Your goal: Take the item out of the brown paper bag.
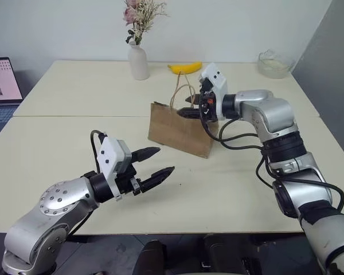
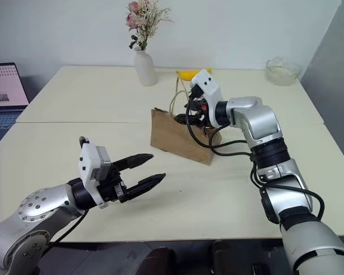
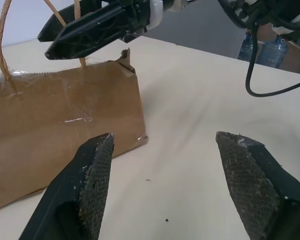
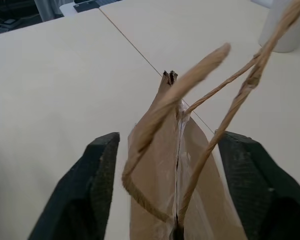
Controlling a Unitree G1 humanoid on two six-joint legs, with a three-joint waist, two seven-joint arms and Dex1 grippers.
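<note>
**Right gripper over bag mouth, item unseen inside**

Brown paper bag (image 1: 180, 130) upright near the middle of the tabletop (image 1: 74, 137), just past the seam between the two table halves, long axis running left-far to right-near, mouth up, cord handles (image 1: 182, 91) rising above the rim. Right gripper (image 1: 190, 106) right at the bag's top edge on its right-hand end, pointing leftward and slightly down; fingers spread, one to each side of the pinched-together rim and handles in the right wrist view (image 4: 177, 150). Nothing pinched. Bag mouth looks nearly closed, walls pressed close. Item not visible; judged to lie inside the bag, below the right gripper. Left gripper (image 1: 153, 164) low over the near left part of the tabletop, well apart from the bag, fingers spread wide and empty, aimed toward the bag's near face. Right arm clearly the nearer. Coming move judged to turn on closing the right gripper's fingers at the bag's top edge. Banana (image 1: 184, 67) and white vase (image 1: 139, 62) toward the far edge, behind the bag
</note>
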